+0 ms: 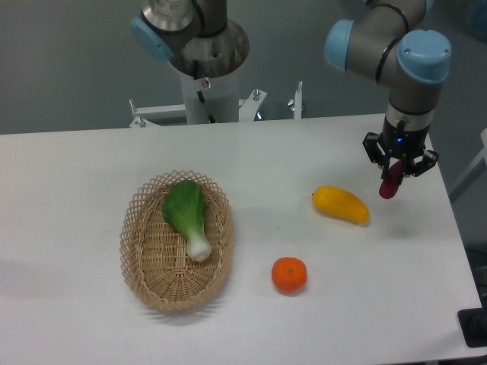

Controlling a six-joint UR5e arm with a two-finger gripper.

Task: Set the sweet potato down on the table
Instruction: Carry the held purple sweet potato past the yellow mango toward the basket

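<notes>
I see the tool [395,179] pinching the sweet potato [390,185], hanging end-down above the surface [84,167] at its right side, just beside the yellow fruit [340,204]. Orange [289,274] nearer front; wicker basket [137,255] holds a leafy green [187,216].

We see a reddish-purple sweet potato [389,185], a yellow fruit [340,204], an orange [289,274], a green-and-white leafy vegetable [188,217], a tan lattice-woven basket [141,255], and a white table [304,152].

At right of the frame, the end effector [396,176] grips the sweet potato [390,185] upright above the counter [76,167], beside the yellow fruit [340,204].
</notes>
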